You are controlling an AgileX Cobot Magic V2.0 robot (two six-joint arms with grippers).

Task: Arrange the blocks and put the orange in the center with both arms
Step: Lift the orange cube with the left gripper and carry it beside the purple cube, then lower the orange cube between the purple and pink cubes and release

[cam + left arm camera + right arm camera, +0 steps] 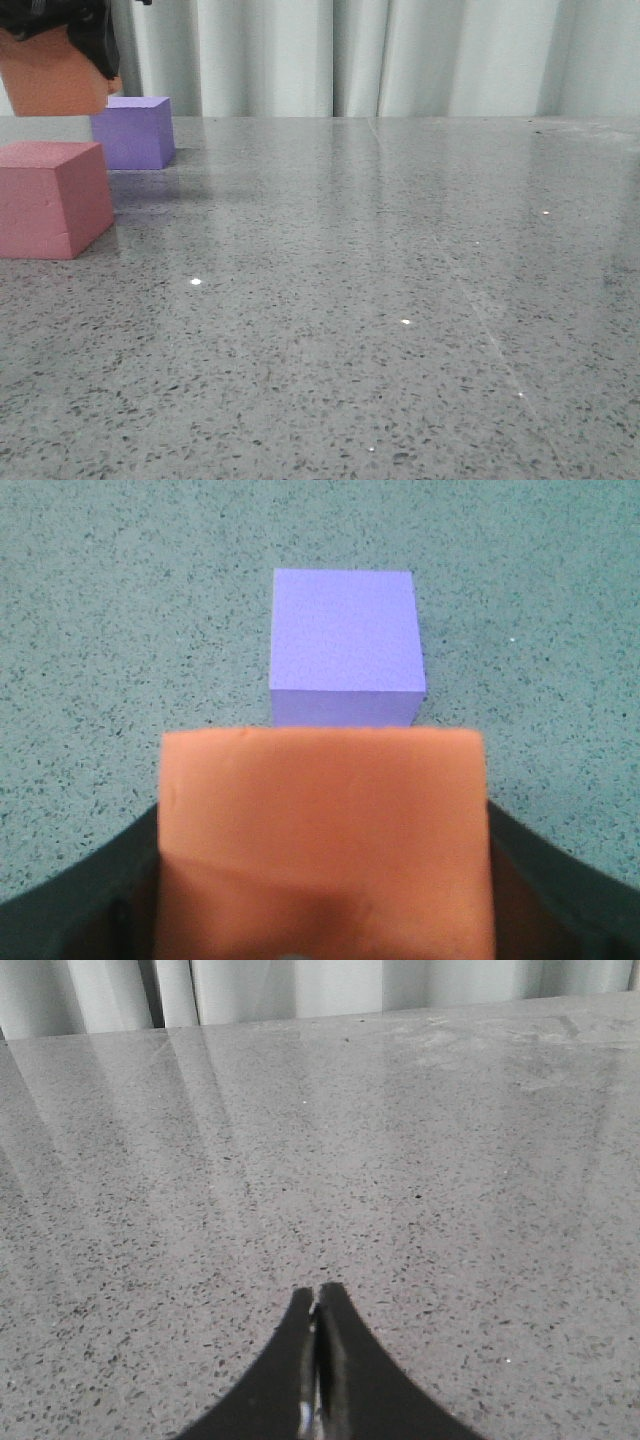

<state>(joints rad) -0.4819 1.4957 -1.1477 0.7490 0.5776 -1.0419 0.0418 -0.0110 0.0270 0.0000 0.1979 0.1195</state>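
1. My left gripper has its jaws clamped on the orange cube, one black finger pressed to each side, and holds it in the air above the bench at the far left.
2. My right gripper has its jaws together, tips touching, gripping nothing, low over bare bench.
3. The orange cube sits square between my left jaws, its flat face level; being a cube, it shows no long axis.
4. The purple cube rests on the bench just beyond and below the orange one; the pink cube rests nearer the camera, apart from both.
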